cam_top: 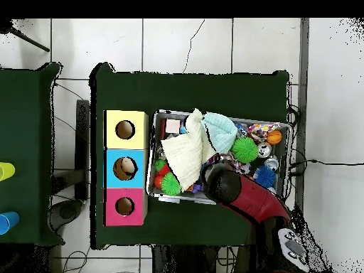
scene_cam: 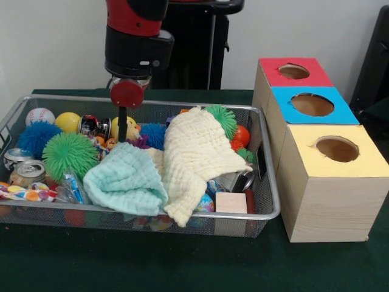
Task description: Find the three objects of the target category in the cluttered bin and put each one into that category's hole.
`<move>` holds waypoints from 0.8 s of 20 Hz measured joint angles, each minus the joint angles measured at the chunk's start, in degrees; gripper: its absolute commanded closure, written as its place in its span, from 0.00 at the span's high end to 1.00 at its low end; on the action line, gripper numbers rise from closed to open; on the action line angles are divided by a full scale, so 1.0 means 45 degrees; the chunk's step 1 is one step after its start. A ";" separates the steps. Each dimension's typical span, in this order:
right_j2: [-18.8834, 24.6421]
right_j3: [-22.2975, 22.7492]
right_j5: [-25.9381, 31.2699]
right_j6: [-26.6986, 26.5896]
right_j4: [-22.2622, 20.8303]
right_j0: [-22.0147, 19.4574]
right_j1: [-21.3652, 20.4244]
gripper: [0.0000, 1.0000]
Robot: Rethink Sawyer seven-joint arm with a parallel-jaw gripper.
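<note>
Two cloths (scene_cam: 182, 161) drape over the toys in the wire bin (scene_cam: 267, 182); the gripper (scene_cam: 123, 131) dips among them, grip hidden from me.

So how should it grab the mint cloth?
Probably from straight above, pinching the mint cloth at its raised, rumpled hump near the middle. It lies draped over toys in the bin, with its top face bare, so a fold there gives something to pinch. Its right edge touches the cream cloth, so staying left of that should avoid lifting both.
</note>
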 measured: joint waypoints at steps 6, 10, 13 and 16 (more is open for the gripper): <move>-0.0062 0.0150 0.0000 0.0000 0.0344 0.0026 -0.0003 1.00; -0.0064 0.0415 0.0000 0.0000 0.0625 0.0162 -0.0017 1.00; -0.0067 0.0695 -0.0001 0.0000 0.0827 0.0386 -0.0047 1.00; -0.0074 0.0901 0.0000 0.0000 0.1010 0.0611 -0.0056 1.00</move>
